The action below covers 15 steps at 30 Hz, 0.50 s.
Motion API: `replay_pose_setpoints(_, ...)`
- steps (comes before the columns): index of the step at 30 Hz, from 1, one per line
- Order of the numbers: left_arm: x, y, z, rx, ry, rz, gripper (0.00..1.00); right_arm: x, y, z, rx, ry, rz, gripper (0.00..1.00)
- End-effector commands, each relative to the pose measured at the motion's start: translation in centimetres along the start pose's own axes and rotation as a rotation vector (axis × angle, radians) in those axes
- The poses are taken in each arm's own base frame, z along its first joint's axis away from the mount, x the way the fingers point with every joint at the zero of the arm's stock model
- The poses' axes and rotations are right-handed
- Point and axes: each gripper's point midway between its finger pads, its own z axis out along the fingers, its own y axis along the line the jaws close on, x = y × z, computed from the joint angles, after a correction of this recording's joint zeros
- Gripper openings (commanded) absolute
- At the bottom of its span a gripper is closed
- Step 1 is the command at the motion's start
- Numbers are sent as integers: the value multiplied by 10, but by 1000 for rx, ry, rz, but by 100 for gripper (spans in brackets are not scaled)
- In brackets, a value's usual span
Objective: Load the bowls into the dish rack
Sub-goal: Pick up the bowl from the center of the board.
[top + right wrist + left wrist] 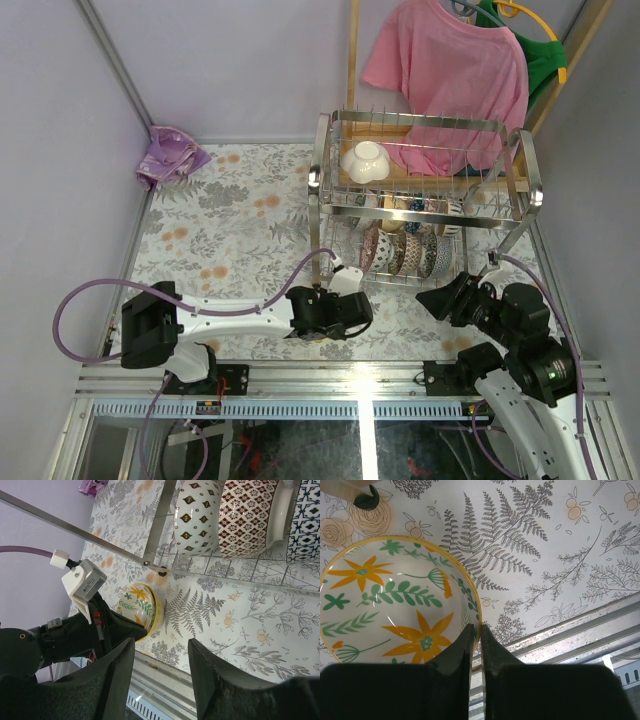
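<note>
A pink T-shirt (450, 75) and green garment (537, 55) hang past the table (230, 235)'s far edge; crumpled purple cloth (170, 157) lies at its far-left corner.

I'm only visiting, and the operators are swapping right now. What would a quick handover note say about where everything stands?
Left gripper: shut on the rim of the yellow floral bowl, which sits upright by the front left foot of the dish rack.
Right gripper: open and empty, in front of the rack's lower tier.
Done: a row of patterned bowls stands in the lower tier, and a white bowl sits on the upper tier.
Left: get the floral bowl into the rack.
</note>
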Motion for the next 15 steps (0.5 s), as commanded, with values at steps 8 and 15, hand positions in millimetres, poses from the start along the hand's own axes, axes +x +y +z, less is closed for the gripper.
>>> replay_pose_setpoints(8,-13,-11,-10,31,-34,-8,0,18,5,-6,-49,70,20,54)
replay_pose_setpoints(15,-32,-13,-36,58,-113,-48,0,24,5,-8,-59,87,23,54)
